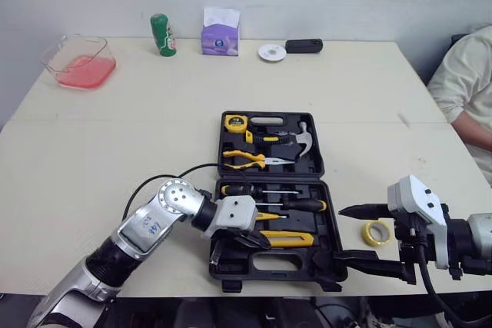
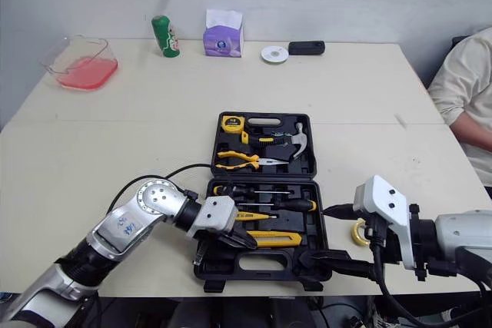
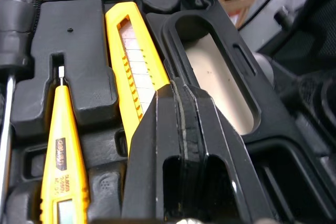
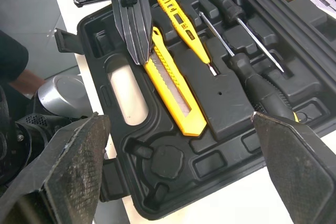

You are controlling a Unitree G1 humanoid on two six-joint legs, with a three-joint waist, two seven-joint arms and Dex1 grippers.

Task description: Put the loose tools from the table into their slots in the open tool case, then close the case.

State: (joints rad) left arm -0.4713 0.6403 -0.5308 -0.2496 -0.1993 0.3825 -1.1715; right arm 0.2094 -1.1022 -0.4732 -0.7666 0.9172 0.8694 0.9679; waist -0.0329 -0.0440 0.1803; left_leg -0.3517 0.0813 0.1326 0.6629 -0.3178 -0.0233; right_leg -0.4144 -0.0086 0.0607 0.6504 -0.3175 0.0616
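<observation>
The black tool case point(image 1: 231, 270) lies open near the table's front edge. Its far half holds a tape measure point(image 1: 234, 121), pliers point(image 1: 244, 160) and a hammer point(image 1: 304, 140). The near half holds screwdrivers point(image 1: 296, 205), a yellow tester pen point(image 3: 60, 156) and a yellow utility knife point(image 1: 288, 238). My left gripper point(image 1: 257, 240) is shut, its tips resting on the knife's handle end point(image 3: 131, 51). At the case's front right corner, my right gripper point(image 1: 350, 237) is open, with nothing between its fingers. A yellow tape roll point(image 1: 376, 232) lies loose on the table right of the case.
A clear container of pink stuff point(image 1: 79, 63), a green can point(image 1: 162, 34), a purple tissue box point(image 1: 221, 32), a white disc point(image 1: 272, 52) and a black device point(image 1: 304, 45) line the far edge. A person point(image 1: 465, 90) sits at the right side.
</observation>
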